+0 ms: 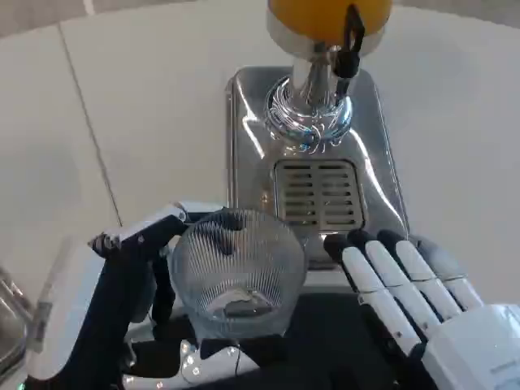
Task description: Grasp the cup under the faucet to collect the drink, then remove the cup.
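A clear ribbed glass cup (236,268) is held upright by my left hand (134,268), whose fingers wrap around its left side. The cup sits just in front of the dispenser's slotted drip grate (318,195), nearer to me than the faucet. The black faucet lever (351,39) hangs below the orange drink tank (329,12) at the top. My right hand (414,284) lies flat to the right of the cup, its fingers extended toward the steel base and holding nothing. I see no drink in the cup.
The dispenser's shiny steel base (244,138) and chrome column (310,97) stand straight ahead. White table (122,97) spreads to the left and right. A metal object edge (8,325) shows at the lower left.
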You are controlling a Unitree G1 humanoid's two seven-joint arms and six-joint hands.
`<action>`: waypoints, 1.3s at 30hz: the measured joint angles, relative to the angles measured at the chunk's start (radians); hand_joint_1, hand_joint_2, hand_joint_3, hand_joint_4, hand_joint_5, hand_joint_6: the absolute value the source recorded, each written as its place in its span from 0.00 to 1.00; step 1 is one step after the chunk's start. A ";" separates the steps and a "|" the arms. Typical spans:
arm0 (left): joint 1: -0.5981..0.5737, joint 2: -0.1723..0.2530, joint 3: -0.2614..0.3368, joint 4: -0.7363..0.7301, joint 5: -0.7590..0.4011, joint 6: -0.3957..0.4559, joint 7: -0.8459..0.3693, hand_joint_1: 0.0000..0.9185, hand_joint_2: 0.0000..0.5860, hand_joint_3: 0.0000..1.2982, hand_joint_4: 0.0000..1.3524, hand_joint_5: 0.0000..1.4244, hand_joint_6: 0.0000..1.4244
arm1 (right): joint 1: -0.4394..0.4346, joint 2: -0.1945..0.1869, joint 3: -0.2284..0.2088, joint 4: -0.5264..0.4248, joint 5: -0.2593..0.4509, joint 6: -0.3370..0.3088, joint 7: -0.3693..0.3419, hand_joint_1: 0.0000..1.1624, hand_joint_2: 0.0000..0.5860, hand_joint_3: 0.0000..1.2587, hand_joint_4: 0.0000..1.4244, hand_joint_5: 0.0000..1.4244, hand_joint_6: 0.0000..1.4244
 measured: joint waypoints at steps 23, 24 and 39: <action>-0.087 -0.038 0.002 0.056 0.045 0.072 0.003 0.87 0.00 0.86 0.78 0.91 1.00 | 0.004 0.003 -0.035 -0.016 0.018 0.022 0.005 0.16 0.98 0.00 0.00 0.00 0.00; -0.099 -0.041 0.002 0.065 0.048 0.078 0.006 0.87 0.00 0.86 0.78 0.91 1.00 | 0.004 0.002 -0.041 -0.016 0.024 0.023 0.005 0.16 0.98 0.00 0.00 0.00 0.00; -0.440 -0.090 -0.066 0.401 0.189 0.207 0.187 0.87 0.00 0.86 0.78 0.91 1.00 | -0.025 0.000 -0.073 -0.032 0.058 0.057 0.026 0.16 0.96 0.00 0.00 0.00 0.00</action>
